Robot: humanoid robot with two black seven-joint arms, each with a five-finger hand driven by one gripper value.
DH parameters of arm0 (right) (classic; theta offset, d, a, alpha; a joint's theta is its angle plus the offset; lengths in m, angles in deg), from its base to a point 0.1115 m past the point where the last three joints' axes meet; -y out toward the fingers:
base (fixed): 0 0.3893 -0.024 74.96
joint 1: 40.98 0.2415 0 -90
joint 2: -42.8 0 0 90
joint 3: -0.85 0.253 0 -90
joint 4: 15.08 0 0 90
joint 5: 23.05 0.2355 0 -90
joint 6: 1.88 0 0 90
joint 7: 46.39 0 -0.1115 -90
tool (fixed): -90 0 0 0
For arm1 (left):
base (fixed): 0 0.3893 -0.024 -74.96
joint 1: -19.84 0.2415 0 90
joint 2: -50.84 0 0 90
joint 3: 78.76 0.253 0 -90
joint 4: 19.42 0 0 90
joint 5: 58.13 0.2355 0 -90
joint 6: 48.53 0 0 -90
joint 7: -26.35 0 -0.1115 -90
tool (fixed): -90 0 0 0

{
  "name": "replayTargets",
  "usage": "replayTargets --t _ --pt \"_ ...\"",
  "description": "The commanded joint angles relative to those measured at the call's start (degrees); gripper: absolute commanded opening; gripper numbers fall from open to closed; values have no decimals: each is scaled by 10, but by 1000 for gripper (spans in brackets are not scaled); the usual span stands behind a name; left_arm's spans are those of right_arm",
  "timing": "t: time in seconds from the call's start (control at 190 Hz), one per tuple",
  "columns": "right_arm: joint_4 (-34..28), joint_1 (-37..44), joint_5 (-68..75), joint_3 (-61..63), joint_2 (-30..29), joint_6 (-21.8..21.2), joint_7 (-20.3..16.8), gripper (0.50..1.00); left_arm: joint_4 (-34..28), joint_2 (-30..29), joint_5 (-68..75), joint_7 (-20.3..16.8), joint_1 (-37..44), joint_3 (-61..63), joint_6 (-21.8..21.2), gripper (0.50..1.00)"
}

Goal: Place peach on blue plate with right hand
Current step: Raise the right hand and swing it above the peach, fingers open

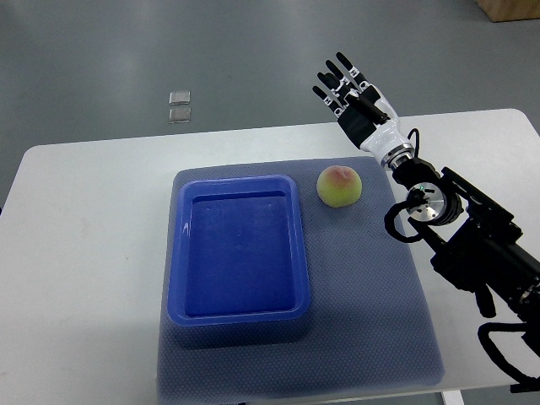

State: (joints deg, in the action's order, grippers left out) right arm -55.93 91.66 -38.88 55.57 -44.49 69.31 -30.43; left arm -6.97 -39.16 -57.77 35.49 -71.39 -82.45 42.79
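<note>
Your peach [339,186] sits on the grey mat [380,321], just beside the top right corner of the blue plate [239,316], not touching it as far as you can see. The plate is a deep rectangular tray with nothing in it. Your right hand [354,97] is raised beyond the peach, over the far edge of the white table [84,253], fingers [336,80] spread and holding nothing. On the floor past the table lie 2 small clear squares [179,107].
</note>
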Motion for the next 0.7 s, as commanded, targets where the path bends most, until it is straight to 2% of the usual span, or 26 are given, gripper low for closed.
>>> replayTargets --t 0.0,0.11,0.157,0.163,0.236,0.289,0.294,0.325,0.383,0.388,0.42,0.472,0.478,0.556,0.609,0.614,0.656,0.693 --pt "-2 34 -74 -54 30 0 -3 932 0 0 0 0 0 0 0 1000" --pt "-3 89 -164 -133 60 4 -9 932 0 0 0 0 0 0 1 1000" --pt "-3 89 -164 -133 60 4 -9 932 0 0 0 0 0 0 1 1000" --pt "-3 119 -215 -190 83 -2 -18 932 1 0 0 0 -1 0 1 1000" --pt "-3 171 -284 -286 112 4 -35 932 2 0 0 0 0 0 1 1000" --pt "-3 171 -284 -286 112 4 -35 932 2 0 0 0 0 0 1 1000" --pt "-2 216 -319 -360 120 9 -40 932 2 0 0 0 0 0 2 1000" --pt "-2 248 -334 -406 126 9 -41 932 3 0 0 0 0 0 2 1000" --pt "-2 258 -339 -419 128 9 -41 932 4 0 0 0 0 0 2 1000" --pt "-3 307 -360 -493 148 0 -45 932 8 0 0 0 0 0 1 1000" --pt "-4 339 -370 -539 159 -5 -49 932 9 0 0 0 -1 0 1 1000" --pt "-4 339 -370 -539 159 -5 -49 932 9 0 0 0 -1 0 1 1000" --pt "-7 391 -385 -613 164 -22 -54 932 10 0 0 0 0 0 1 1000" --pt "-26 474 -393 -716 170 -82 -76 932 10 0 0 0 0 1 1 1000" --pt "-26 474 -393 -716 170 -83 -76 932 10 0 0 0 0 1 1 1000" --pt "-47 513 -392 -749 172 -114 -101 932 11 0 0 0 0 1 2 1000" --pt "-61 530 -389 -754 174 -133 -129 932 12 0 0 0 0 0 1 1000" --pt "-61 530 -389 -754 174 -133 -129 932 12 0 0 0 0 0 1 1000"
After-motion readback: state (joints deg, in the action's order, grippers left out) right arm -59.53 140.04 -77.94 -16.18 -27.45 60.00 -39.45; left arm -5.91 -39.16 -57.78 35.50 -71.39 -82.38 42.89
